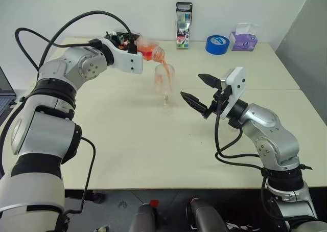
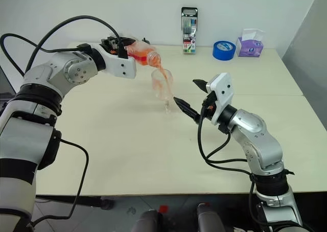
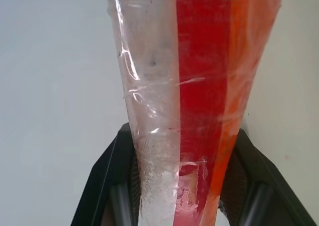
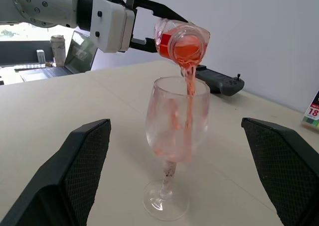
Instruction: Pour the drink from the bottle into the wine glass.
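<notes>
My left gripper (image 1: 132,42) is shut on the bottle (image 1: 148,48), holding it tipped mouth-down above the wine glass (image 1: 165,82). The orange drink (image 4: 189,89) runs in a thin stream from the bottle's open mouth (image 4: 185,46) into the bowl, and a little has pooled at the bottom. The glass stands upright on the pale table (image 1: 127,150). In the left wrist view the bottle (image 3: 199,86) sits clamped between the black fingers (image 3: 107,181). Just right of the glass, my right gripper (image 1: 192,87) is open, with its fingers pointing at the glass and not touching it.
Along the table's far edge stand a box of pens (image 1: 184,18), a blue tape roll (image 1: 217,44) and a purple tissue box (image 1: 243,38). A black controller (image 4: 219,82) lies behind the glass. A laptop (image 1: 5,94) sits off the left side.
</notes>
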`<move>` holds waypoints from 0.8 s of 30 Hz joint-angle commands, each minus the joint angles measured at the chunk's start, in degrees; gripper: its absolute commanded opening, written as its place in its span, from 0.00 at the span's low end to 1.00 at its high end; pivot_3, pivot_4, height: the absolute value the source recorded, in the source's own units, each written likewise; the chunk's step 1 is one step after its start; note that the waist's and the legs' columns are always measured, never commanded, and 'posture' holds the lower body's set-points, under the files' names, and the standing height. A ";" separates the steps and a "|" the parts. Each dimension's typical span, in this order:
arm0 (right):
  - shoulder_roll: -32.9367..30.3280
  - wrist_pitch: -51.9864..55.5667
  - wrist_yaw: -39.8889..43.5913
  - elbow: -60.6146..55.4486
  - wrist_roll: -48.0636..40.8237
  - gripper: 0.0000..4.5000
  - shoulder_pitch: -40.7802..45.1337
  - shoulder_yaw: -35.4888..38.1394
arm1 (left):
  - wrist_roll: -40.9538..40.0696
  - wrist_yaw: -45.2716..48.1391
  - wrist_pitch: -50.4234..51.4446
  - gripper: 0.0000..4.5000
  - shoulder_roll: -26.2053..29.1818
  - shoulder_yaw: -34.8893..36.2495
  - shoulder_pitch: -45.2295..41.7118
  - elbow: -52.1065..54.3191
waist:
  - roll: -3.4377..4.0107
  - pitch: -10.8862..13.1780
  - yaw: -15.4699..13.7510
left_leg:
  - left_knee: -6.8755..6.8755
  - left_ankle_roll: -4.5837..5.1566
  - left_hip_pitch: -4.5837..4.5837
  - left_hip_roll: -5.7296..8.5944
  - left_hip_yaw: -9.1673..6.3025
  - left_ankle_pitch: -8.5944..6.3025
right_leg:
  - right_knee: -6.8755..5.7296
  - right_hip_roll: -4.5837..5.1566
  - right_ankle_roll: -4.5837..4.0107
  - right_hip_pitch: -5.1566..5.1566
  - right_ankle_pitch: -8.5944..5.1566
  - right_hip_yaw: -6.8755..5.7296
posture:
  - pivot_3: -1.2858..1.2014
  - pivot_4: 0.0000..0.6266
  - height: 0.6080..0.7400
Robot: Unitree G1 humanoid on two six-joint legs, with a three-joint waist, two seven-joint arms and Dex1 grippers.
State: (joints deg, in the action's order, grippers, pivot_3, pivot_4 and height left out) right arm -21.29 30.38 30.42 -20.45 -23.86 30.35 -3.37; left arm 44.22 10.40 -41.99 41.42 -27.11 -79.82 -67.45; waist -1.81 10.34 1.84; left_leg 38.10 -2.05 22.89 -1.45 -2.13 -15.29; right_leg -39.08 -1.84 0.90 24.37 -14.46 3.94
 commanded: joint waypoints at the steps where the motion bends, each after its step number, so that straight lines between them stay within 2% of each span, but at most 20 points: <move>1: 0.02 -1.32 -0.01 -2.77 -0.18 1.00 0.26 0.97 | 0.33 -1.80 -0.38 0.37 1.41 0.00 -3.39 0.22 | 0.00 0.00 -0.01 | 0.00 0.00 0.00 0.00 0.00 0.00 | 0.00 0.00 0.00 0.00 0.00 -0.01 | 0.52 0.24 1.00; 24: 0.14 -1.23 0.12 -2.21 -0.43 1.00 0.67 1.13 | 3.33 -4.68 -0.13 0.37 2.34 -2.49 -5.32 -1.38 | 0.00 0.00 -0.01 | 0.05 0.00 0.00 0.00 -0.01 0.00 | -0.04 0.00 -0.01 0.00 0.01 -0.01 | 0.52 0.24 1.00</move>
State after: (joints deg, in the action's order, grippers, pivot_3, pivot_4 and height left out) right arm -21.28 30.38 30.41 -20.49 -23.86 30.36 -3.36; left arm 47.62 6.87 -41.99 42.52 -29.95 -81.84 -69.12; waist -1.81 10.33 1.83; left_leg 38.15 -2.05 22.89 -1.45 -2.14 -15.29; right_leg -39.13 -1.84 0.89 24.37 -14.45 3.93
